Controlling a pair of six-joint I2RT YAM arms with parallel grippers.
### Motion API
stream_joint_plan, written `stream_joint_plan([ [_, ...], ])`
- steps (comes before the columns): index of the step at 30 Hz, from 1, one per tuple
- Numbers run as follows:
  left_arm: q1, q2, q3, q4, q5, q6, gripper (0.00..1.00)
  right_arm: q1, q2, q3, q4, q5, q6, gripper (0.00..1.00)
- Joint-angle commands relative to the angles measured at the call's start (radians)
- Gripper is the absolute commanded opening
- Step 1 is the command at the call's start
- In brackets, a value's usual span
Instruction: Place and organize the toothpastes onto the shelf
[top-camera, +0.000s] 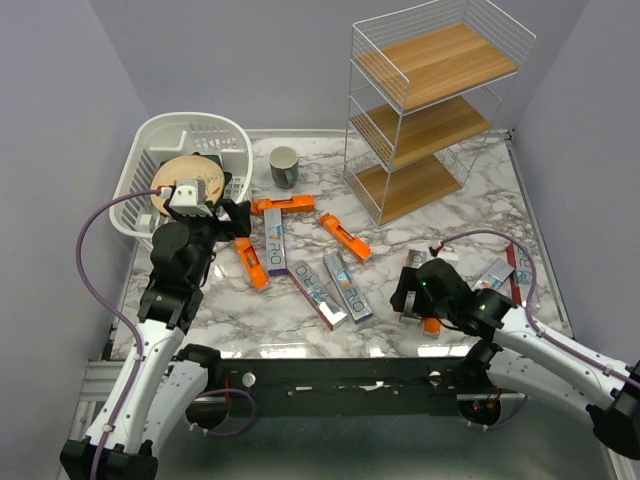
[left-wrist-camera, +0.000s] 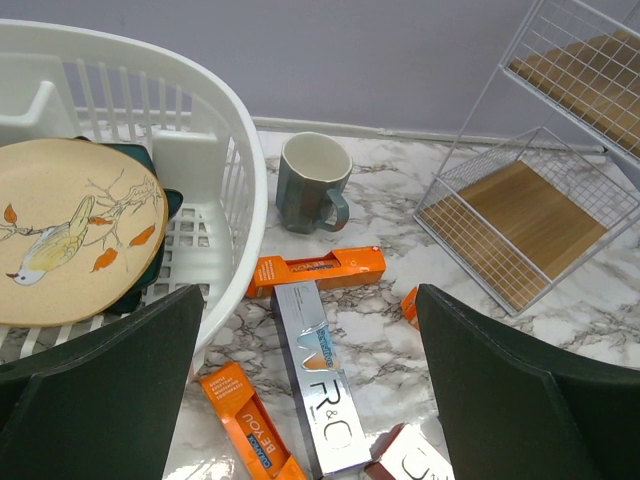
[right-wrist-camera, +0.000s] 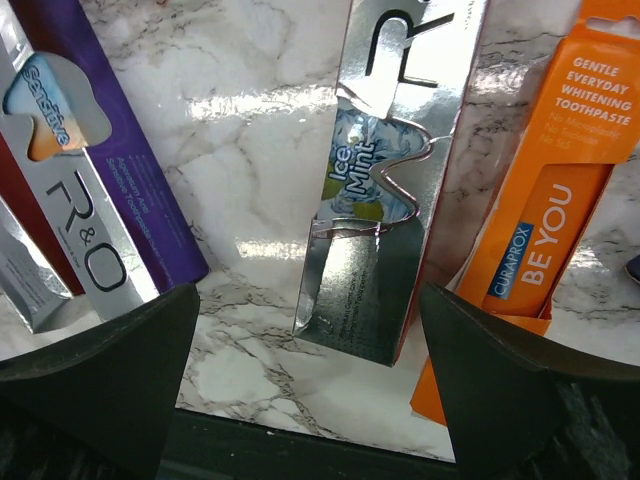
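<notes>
1. A white basket (top-camera: 190, 160) is sitting at the far left of the surface (top-camera: 420, 225). A plate (left-wrist-camera: 70, 230) with a bird on it is lying inside.
2. The left tool (top-camera: 236, 218) is hanging just beside the basket. Its fingers are standing wide open and are holding nothing.
3. A grey mug (top-camera: 284, 166) is standing upright between the basket and the shelf (top-camera: 430, 110).
4. In the middle, toothpaste boxes are lying flat on the surface. An orange box (top-camera: 282, 204) is lying near the mug, and a silver box (top-camera: 274, 243) is lying just below it. A second orange box (top-camera: 252, 263) is lying to its left. A silver and red box and a silver and purple box (top-camera: 335, 290) are lying side by side, with a third orange box (top-camera: 345, 237) above them.
5. The right tool (right-wrist-camera: 308, 300) is hanging low over a shiny mint box (right-wrist-camera: 390, 190). Its fingers are also standing wide open and are gripping nothing. One more orange box (right-wrist-camera: 550, 220) is lying right beside the mint box.
6. The shelf is standing at the back right, apart from the boxes.
</notes>
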Motion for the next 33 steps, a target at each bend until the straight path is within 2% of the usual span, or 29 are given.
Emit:
stream_joint_plan([
  [1, 0.002, 0.002, -0.008, 0.041, 0.003, 0.013, 0.99, 0.176, 0.106, 0.054, -0.034, 0.287, 0.168, 1.0],
  [8, 0.002, 0.005, -0.008, 0.04, 0.002, 0.018, 0.99, 0.285, 0.243, 0.117, -0.034, 0.346, 0.208, 1.0],
  [13, 0.002, 0.008, -0.01, 0.04, 0.003, 0.018, 0.99, 0.288, 0.306, 0.113, -0.111, 0.374, 0.339, 1.0],
  [21, 0.001, 0.018, -0.008, 0.038, 0.008, 0.016, 0.99, 0.305, 0.324, 0.032, -0.076, 0.384, 0.425, 0.98],
  [33, 0.001, 0.028, -0.007, 0.037, 0.01, 0.016, 0.99, 0.338, 0.352, 0.067, -0.108, 0.443, 0.466, 0.92],
])
